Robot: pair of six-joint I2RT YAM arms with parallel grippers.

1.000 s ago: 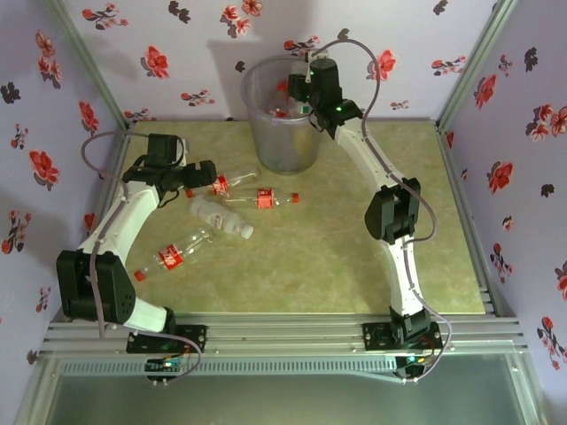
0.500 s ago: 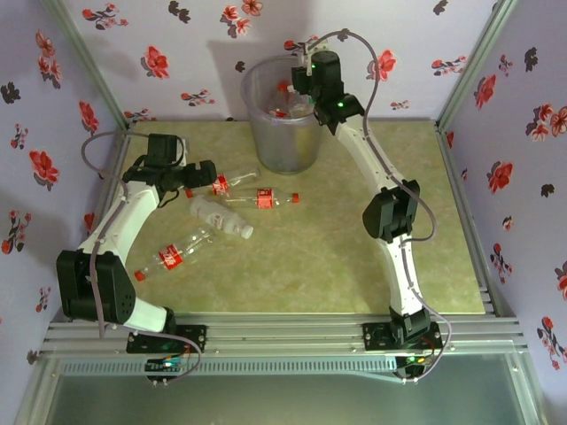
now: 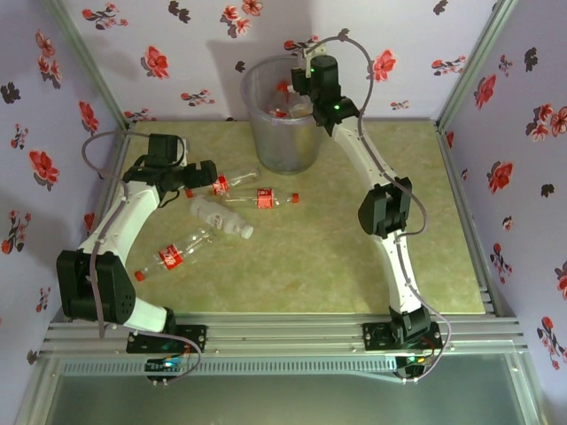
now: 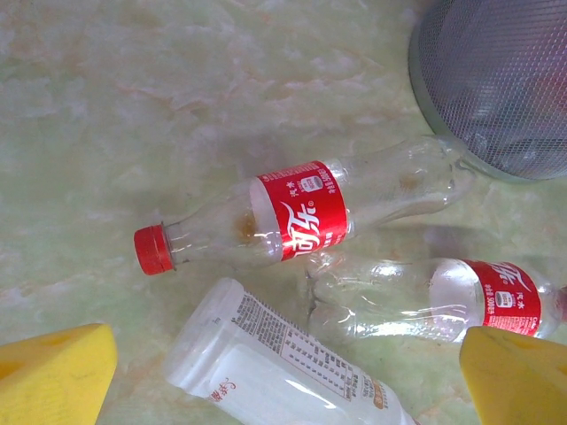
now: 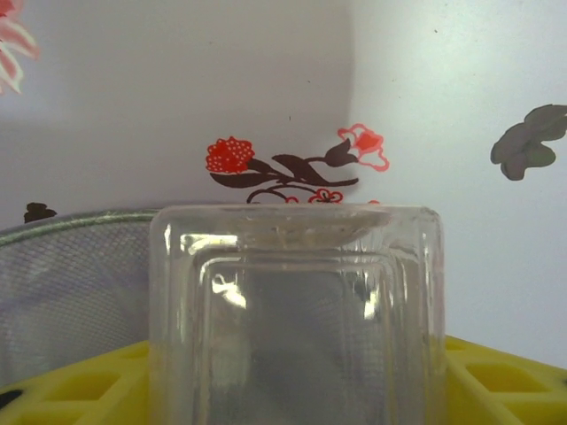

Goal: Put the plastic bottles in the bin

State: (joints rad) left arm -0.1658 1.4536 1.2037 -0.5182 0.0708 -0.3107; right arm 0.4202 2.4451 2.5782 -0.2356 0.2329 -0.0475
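Grey bin (image 3: 266,150): perhaps two bottles (image 3: 283,112); right gripper (image 5: 292,382) grips clear bottle (image 5: 297,301).

Found the bin (image 3: 266,146) at upper centre of the frame, against the flowered back wall (image 3: 177,53). Saw the right gripper (image 3: 299,96) above its mouth, with what looked like a clear bottle (image 3: 285,110) at its tip. Counted four bottles lying left of centre on the green table (image 3: 337,274): a red-labelled bottle (image 3: 221,184) beside the left gripper (image 3: 197,173), a second red-labelled bottle (image 3: 266,198) just right of it, a white-labelled bottle (image 3: 220,218) below them, and a red-capped bottle (image 3: 173,257) at lower left
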